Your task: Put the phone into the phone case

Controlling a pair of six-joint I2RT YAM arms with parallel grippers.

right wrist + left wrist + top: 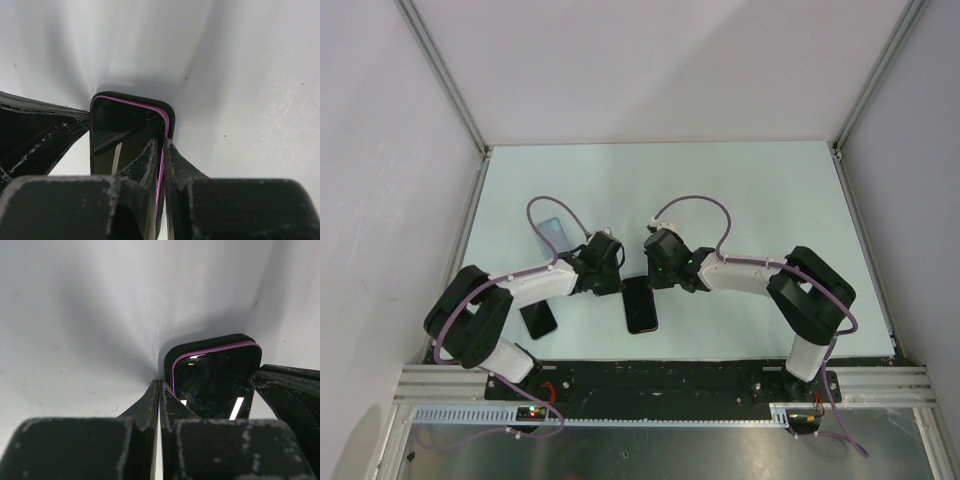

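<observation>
The grasp seems in hand: left gripper [159, 390] and right gripper [162, 145] are each closed at a long edge of the glossy black purple-rimmed phone [215, 375] at front centre, and next comes a level joint carry to the translucent pale-blue phone case [553, 236] back-left.

A plain black slab [538, 322] is seen lying flat on the table [760, 190], near the left gripper [608, 278], to its left and nearer the bases; its far end is hidden. The pale table top is spread beyond and to the right of the right gripper [660, 275]. White walls [650, 60] are set around it, joined at the corners by metal posts [442, 75]. Behind the grippers, aluminium rails [430, 382] and a slotted white duct [650, 417] are laid across the near edge, with a metal sheet [650, 455] beyond them.
</observation>
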